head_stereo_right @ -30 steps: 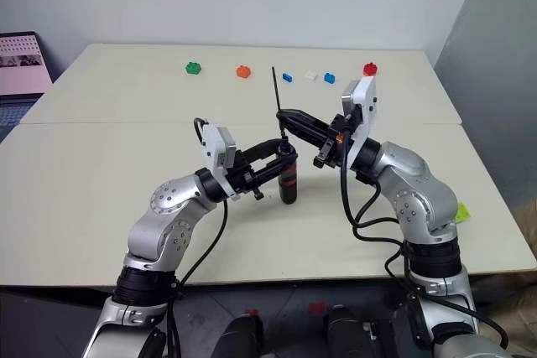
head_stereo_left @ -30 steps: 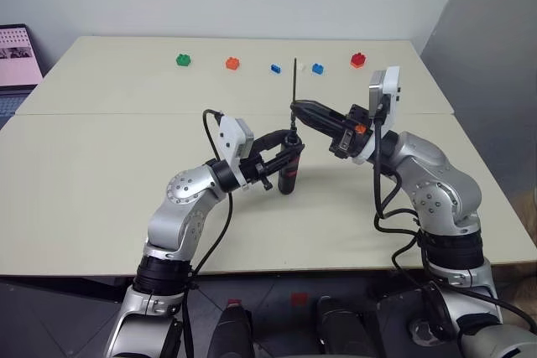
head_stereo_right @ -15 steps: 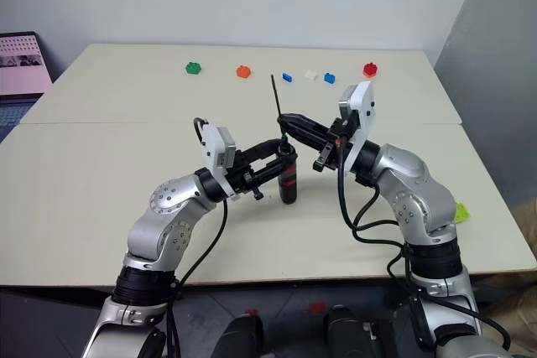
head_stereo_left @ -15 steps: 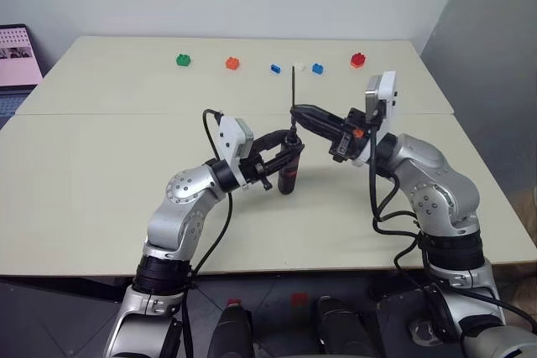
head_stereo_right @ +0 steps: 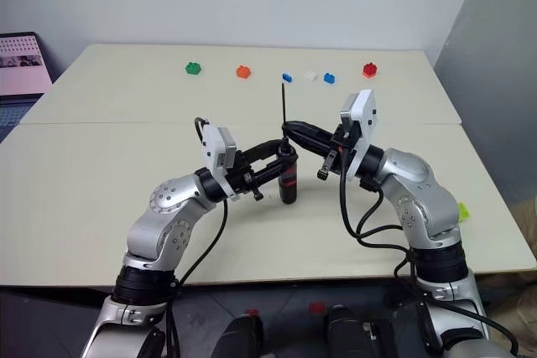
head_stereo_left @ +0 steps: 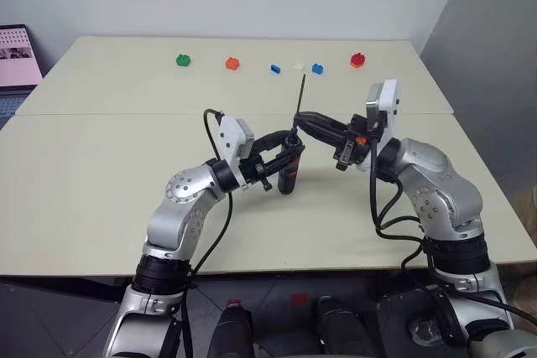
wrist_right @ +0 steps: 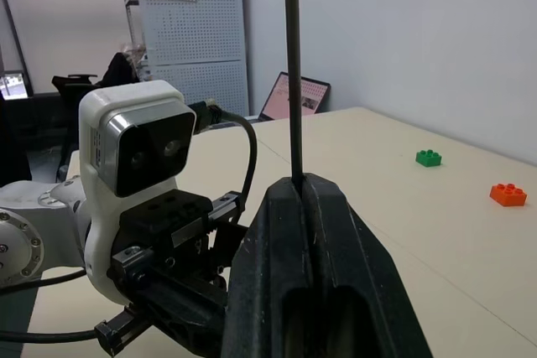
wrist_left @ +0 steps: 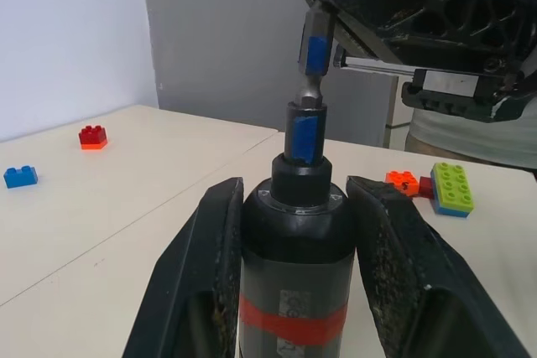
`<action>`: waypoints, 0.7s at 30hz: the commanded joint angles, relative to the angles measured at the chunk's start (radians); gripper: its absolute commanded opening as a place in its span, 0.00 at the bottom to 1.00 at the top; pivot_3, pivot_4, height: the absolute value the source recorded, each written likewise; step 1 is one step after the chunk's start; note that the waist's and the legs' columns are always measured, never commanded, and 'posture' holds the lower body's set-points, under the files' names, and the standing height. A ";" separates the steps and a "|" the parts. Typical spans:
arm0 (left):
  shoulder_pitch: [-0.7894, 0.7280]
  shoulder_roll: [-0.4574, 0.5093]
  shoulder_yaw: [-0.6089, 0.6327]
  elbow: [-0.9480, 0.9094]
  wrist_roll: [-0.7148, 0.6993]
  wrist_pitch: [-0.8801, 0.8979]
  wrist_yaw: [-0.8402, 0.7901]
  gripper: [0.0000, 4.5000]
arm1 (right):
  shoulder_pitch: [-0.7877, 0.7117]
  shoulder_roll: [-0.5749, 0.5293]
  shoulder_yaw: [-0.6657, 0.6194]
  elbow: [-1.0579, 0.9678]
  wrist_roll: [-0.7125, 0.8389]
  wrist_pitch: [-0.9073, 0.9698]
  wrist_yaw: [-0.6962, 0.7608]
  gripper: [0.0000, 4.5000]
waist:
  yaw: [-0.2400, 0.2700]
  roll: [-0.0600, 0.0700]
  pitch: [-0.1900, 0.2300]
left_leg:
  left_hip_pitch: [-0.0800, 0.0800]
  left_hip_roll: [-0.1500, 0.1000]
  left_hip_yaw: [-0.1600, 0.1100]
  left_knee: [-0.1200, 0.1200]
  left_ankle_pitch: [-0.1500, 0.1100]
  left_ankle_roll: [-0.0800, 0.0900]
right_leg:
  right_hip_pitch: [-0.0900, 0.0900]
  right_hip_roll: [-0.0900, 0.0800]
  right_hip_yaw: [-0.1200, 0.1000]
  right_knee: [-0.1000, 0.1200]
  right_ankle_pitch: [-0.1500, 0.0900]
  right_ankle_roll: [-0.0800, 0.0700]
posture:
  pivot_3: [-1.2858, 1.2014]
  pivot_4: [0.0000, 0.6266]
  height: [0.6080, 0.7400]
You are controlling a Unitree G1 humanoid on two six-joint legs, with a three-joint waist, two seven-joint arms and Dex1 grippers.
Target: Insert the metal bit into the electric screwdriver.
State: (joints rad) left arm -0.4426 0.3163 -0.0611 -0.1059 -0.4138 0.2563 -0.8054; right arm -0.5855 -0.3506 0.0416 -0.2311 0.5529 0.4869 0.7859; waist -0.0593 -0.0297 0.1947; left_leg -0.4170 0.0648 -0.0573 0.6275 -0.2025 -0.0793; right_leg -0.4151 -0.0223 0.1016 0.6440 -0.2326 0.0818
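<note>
Table (head_stereo_left: 101, 173): I see a wide pale top with small toy bricks (head_stereo_left: 232, 63) in a row along the far side, well apart from the work.
Left gripper (head_stereo_left: 289, 147): closed around the screwdriver's black body, holding it upright above the table near the middle. I would keep this arm still as the fixed half.
Right gripper (head_stereo_left: 299, 117): clamped tight on the bit, low on its shaft, fingers (wrist_right: 310, 232) pressed together with the rod rising from between them.
Screwdriver (wrist_left: 295, 245): black barrel with a red band, socket end facing up, squarely between the left pads.
Bit (head_stereo_left: 299, 94): thin grey rod, close to upright with a slight lean. In the left wrist view its lower end sits right at the socket mouth; I cannot tell whether it has entered or only rests on the rim.
Step in hand: seating the bit, by my reading.
How I would do it: bring the rod into line with the barrel first, then press down slowly along that line. Side load here would likely bend or skid the rod off the rim.
</note>
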 commanded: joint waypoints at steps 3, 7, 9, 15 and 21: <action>-0.022 0.009 -0.001 -0.006 -0.002 -0.004 -0.016 0.35 | -0.010 -0.024 0.024 -0.006 0.008 0.037 0.031 0.00 | 0.000 0.000 0.000 | 0.000 0.000 0.000 0.000 0.000 0.000 | 0.000 0.000 0.000 0.000 0.000 0.000 | 0.52 0.24 1.00; -0.020 0.011 -0.004 -0.006 0.002 -0.007 -0.021 0.35 | -0.034 -0.048 0.037 -0.016 0.013 0.070 0.048 0.00 | 0.000 0.000 0.000 | 0.000 0.000 0.000 0.000 0.000 0.000 | 0.000 0.000 0.000 0.000 0.000 0.000 | 0.52 0.24 1.00; -0.022 0.012 -0.004 -0.003 0.002 -0.008 -0.023 0.35 | -0.046 -0.057 0.039 -0.017 0.019 0.083 0.053 0.00 | 0.000 0.000 0.000 | 0.000 0.000 0.000 0.000 0.000 0.000 | 0.000 0.000 0.000 0.000 0.000 0.000 | 0.52 0.24 1.00; -0.023 0.012 -0.007 0.001 0.006 -0.011 -0.027 0.35 | -0.066 -0.090 0.047 -0.023 0.029 0.121 0.075 0.00 | 0.000 0.000 0.000 | 0.000 0.000 0.000 0.000 0.000 0.000 | 0.000 0.000 0.000 0.000 0.000 0.000 | 0.52 0.24 1.00; -0.024 0.010 -0.007 0.005 0.011 -0.013 -0.032 0.35 | -0.075 -0.102 0.042 -0.024 0.035 0.148 0.079 0.09 | 0.000 0.000 0.000 | 0.000 0.000 0.000 0.000 0.000 0.000 | 0.000 0.000 0.000 0.000 0.000 0.000 | 0.52 0.24 1.00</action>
State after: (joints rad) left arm -0.4474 0.3277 -0.0629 -0.1022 -0.4075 0.2508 -0.8385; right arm -0.6589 -0.4436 0.0607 -0.2361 0.5749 0.6040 0.8472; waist -0.0590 -0.0298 0.1946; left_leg -0.4169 0.0648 -0.0573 0.6275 -0.2026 -0.0793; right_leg -0.4151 -0.0224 0.1016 0.6437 -0.2327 0.0817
